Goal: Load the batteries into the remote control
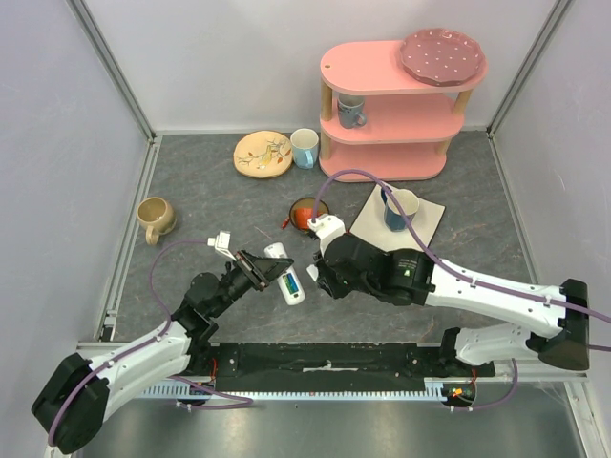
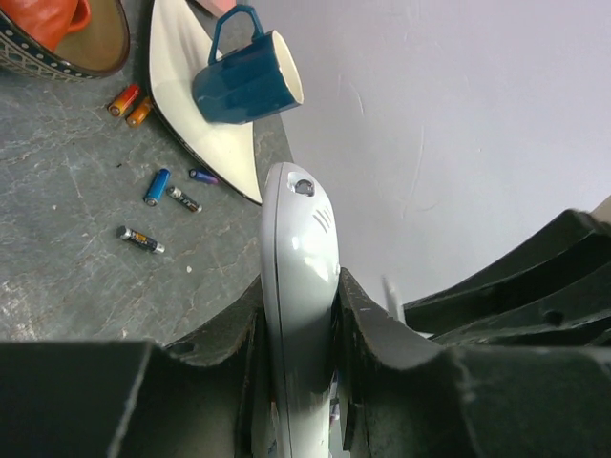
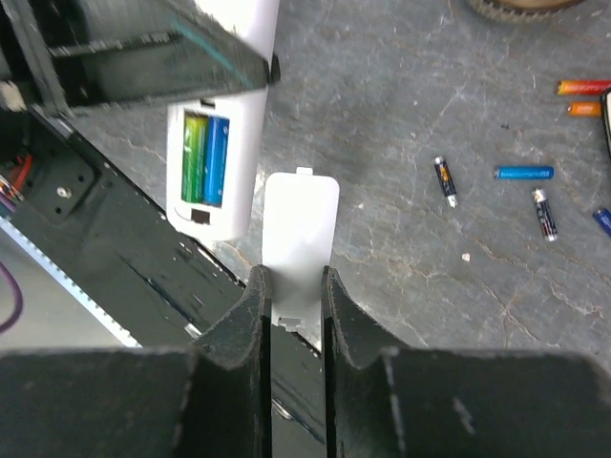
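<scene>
The left gripper is clamped on the remote control near the front edge of the grey table. The remote's open slot shows two batteries, green and blue, side by side. The right gripper pinches a thin white cover plate just beside the remote. Loose batteries lie scattered well apart from it.

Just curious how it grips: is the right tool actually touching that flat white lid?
Touching. In the right wrist view the right tool presses its fingers against both side edges of the white lid, with no gap.
</scene>
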### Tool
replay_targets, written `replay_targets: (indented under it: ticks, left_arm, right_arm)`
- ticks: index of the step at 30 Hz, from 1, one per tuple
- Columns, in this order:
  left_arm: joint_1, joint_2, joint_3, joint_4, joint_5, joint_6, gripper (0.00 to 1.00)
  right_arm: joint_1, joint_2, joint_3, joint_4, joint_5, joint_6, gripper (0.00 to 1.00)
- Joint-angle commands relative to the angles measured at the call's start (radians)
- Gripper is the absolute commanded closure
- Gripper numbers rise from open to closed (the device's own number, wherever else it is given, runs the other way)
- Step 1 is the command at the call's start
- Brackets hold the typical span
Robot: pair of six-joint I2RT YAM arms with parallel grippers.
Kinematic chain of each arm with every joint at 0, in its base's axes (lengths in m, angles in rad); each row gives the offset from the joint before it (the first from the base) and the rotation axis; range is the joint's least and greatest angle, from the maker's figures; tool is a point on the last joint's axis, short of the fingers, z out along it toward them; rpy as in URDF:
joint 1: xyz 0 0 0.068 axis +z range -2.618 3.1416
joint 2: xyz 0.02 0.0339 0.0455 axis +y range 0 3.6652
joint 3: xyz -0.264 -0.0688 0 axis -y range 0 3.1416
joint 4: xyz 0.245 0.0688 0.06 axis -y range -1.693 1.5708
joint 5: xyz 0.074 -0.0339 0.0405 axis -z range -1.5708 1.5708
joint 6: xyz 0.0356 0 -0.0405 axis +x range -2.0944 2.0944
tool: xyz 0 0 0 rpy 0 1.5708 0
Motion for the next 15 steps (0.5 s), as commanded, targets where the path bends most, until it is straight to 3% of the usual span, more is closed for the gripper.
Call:
replay_targets:
  ticks: [1,15]
  left_arm:
    - [0.0,-0.003,-0.02,0.11,-0.072,-0.033,0.98]
    - [0.0,-0.039,-0.04,0.11,-0.112,-0.036,0.98]
  right_arm:
    - [0.016,0.027,0.055,-0.055,-0.013,-0.018,1.0]
    - [0.035,0.096,0.077,-0.054,0.017,0.051,1.0]
